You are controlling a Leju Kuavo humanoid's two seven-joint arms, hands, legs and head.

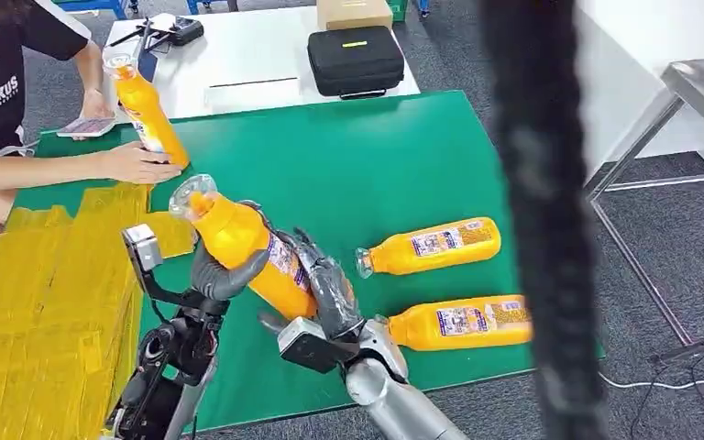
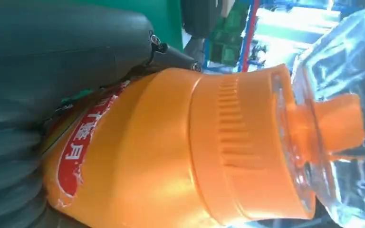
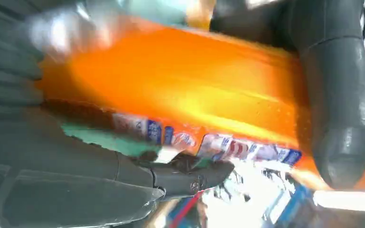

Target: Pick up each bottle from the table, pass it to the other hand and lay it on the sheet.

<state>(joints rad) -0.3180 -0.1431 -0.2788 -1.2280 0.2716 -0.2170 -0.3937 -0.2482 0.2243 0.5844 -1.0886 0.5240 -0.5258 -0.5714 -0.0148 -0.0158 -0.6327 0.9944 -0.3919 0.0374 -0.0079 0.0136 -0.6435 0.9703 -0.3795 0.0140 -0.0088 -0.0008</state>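
now | handover | left robot hand (image 1: 225, 275) and right robot hand (image 1: 325, 289) both grip the bottle (image 1: 243, 247), frame centre | advice: right lets go only once left's grasp is firm

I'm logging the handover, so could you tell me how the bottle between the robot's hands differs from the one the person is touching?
The handover bottle is off the table, tilted, gripped by both the left hand and right hand; the person's bottle leans with its base on the green mat, under a person's hand. The handover bottle is over the mat's near part; the person's is at the far left. Both are orange with clear caps.
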